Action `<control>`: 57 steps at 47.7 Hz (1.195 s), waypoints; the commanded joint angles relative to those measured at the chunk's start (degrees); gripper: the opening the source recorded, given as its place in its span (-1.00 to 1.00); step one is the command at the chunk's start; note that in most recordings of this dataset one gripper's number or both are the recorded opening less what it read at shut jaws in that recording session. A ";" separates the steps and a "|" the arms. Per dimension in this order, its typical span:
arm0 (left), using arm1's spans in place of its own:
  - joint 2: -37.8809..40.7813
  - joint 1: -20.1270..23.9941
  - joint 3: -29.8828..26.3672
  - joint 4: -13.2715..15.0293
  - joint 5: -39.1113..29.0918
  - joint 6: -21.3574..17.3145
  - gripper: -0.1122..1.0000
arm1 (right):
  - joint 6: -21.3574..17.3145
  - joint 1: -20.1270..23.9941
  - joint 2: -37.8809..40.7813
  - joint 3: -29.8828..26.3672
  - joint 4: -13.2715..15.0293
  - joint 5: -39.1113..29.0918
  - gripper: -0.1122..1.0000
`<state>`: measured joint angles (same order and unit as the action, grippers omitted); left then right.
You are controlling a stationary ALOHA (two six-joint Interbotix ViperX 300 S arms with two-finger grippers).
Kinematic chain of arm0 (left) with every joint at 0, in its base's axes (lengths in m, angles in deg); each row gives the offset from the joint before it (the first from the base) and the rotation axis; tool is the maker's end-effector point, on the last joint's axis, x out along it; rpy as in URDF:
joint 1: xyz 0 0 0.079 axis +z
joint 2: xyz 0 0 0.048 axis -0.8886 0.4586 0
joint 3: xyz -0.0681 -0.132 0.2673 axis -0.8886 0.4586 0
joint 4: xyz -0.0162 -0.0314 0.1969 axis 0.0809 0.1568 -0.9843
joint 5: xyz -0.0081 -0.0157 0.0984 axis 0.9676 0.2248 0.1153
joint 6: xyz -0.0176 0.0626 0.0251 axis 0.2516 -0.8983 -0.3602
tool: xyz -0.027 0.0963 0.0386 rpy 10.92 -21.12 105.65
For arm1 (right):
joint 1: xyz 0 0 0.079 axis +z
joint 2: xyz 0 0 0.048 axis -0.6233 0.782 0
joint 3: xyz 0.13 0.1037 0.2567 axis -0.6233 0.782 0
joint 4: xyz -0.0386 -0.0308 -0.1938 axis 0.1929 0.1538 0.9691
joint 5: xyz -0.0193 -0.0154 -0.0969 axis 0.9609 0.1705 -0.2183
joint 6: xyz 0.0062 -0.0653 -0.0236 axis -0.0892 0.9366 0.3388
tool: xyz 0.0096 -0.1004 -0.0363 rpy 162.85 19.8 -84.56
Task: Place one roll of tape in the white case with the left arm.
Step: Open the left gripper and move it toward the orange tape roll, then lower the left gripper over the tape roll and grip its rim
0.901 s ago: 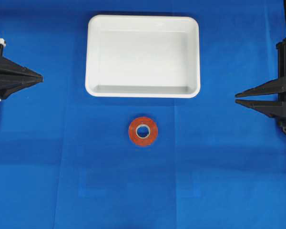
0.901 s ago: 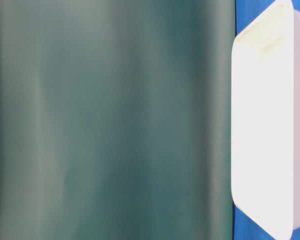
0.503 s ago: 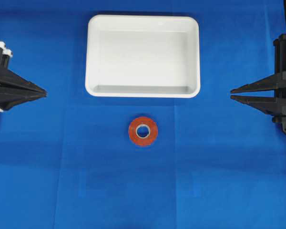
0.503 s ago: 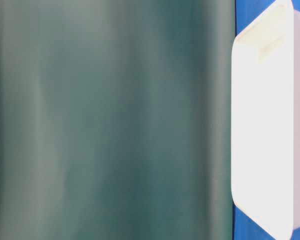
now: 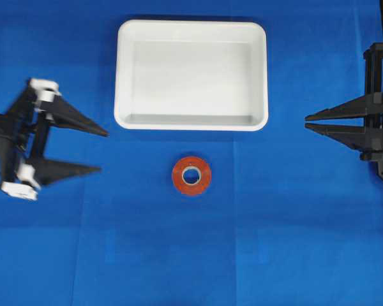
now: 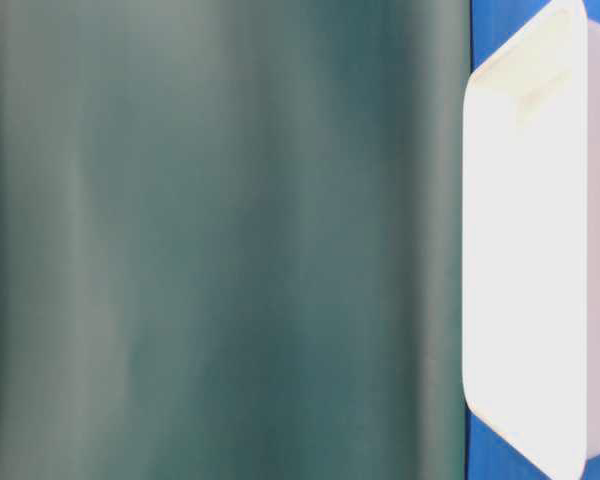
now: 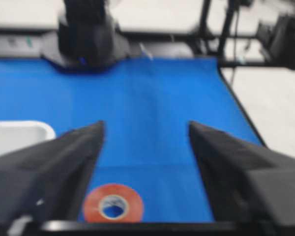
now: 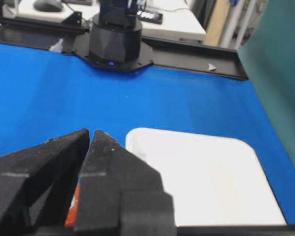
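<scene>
Left tool (image 5: 101, 151), jaws wide open, empty; roll of tape (image 5: 191, 175) lies flat w/ hole up, off to its right, nearer it than right tool (image 5: 306, 122), closed.

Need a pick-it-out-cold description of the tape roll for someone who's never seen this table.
Start at the blue table cover and find the big white tray near its far edge. Just below the tray's near rim, lying flat and apart from it, is the tape roll. It is the only small round thing there: a red-orange ring with a pale core and a hole through the middle.
</scene>
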<state>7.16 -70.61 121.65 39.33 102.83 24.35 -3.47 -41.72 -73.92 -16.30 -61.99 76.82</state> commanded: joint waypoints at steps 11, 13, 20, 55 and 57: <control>15.12 -1.23 -10.28 -0.18 -1.58 2.37 0.80 | -0.09 -0.44 1.14 -0.97 -0.09 0.00 -1.00; 16.96 -1.23 -11.78 -0.18 -2.81 2.64 0.80 | -0.09 -0.35 1.32 -0.97 -0.18 -0.09 -1.00; 23.03 -1.23 -17.40 -0.18 -9.32 2.81 0.80 | -0.09 -0.44 1.76 -0.88 -0.09 -0.18 -1.00; 45.53 -0.35 -33.75 -0.18 -29.00 2.81 0.80 | -0.09 -0.62 1.93 -0.35 -0.09 -1.32 -1.00; 46.49 -0.26 -34.37 -0.18 -29.62 2.72 0.80 | -0.09 -0.62 2.02 -0.35 -0.09 -1.41 -1.00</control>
<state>53.48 -71.23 89.49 39.24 73.82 27.25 -3.47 -42.16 -72.16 -16.12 -62.07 75.23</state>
